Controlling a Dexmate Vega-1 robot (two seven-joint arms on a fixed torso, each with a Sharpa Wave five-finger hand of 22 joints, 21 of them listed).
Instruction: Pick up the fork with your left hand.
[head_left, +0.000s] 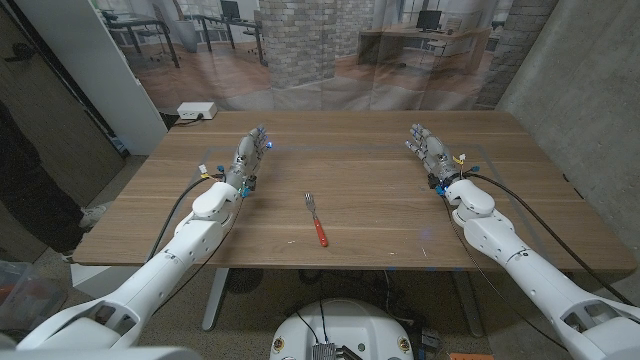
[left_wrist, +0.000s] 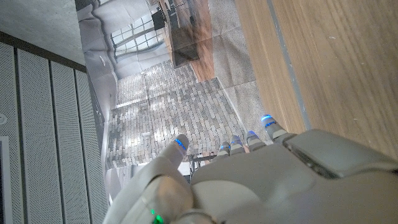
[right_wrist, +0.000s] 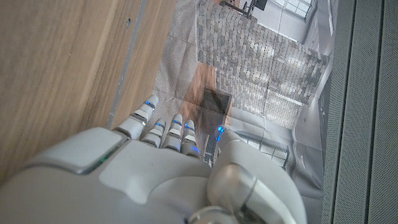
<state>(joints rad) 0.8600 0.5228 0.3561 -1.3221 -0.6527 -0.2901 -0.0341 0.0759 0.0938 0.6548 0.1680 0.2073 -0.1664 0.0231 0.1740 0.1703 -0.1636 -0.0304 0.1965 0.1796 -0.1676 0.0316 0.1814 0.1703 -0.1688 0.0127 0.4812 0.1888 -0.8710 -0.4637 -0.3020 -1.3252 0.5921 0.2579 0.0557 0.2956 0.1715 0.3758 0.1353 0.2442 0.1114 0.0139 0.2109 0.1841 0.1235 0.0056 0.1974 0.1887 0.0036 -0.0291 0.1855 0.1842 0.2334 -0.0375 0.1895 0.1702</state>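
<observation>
arms, two, white, entering over the tabletop's near edge from either near corner, their lower parts cut off by the picture's border. tabletop (head_left: 360, 150): wooden, rectangular; its far edge meets a printed backdrop of brick and office furniture. left hand (head_left: 248, 156): above the left half of the tabletop toward the far edge, fingers stretched out and apart, gripping nothing; the left wrist view shows its back and blue-lit fingertips (left_wrist: 266, 121), the palm hidden. right hand (head_left: 430, 152): above the right half toward the far edge, fingers extended, slightly spread, nothing held. fork (head_left: 316, 218): silver tines pointing to the far edge, red handle toward the near edge, lying near the tabletop's middle, well apart from both hands. dark clothing of a person, cut off beyond the tabletop's left edge.
</observation>
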